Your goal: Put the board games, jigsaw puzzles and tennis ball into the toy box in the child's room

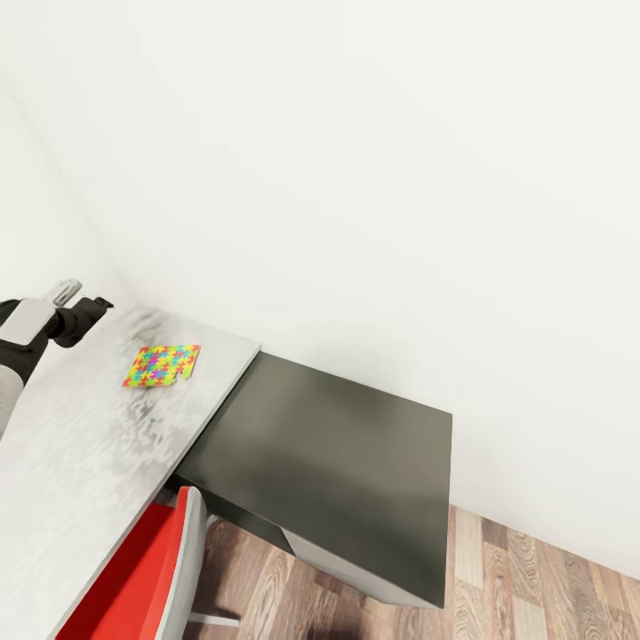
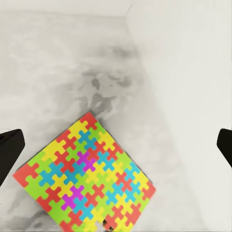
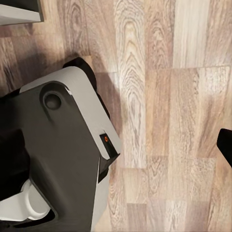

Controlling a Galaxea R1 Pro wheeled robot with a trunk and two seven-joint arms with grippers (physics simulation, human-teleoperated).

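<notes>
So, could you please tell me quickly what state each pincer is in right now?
Left pincer: open, holding nothing, above the jigsaw puzzle on the table.
Right pincer: cannot be told; one fingertip shows over the floor.

I'm working in a home, a child's room by the look of it; plain white walls [image 1: 356,133] meet a wood-plank floor [image 1: 533,587]. A jigsaw puzzle [image 1: 162,365] lies on the pale grey table [image 1: 62,471]; a red chair [image 1: 133,578] is tucked beside it; a lower dark-topped cabinet [image 1: 347,462] adjoins.

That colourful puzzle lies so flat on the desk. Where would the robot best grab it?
Probably at an edge. The puzzle lies thin and flat on the desk, so the open left hand hovering over it could come down from above, one finger catching a side.
</notes>
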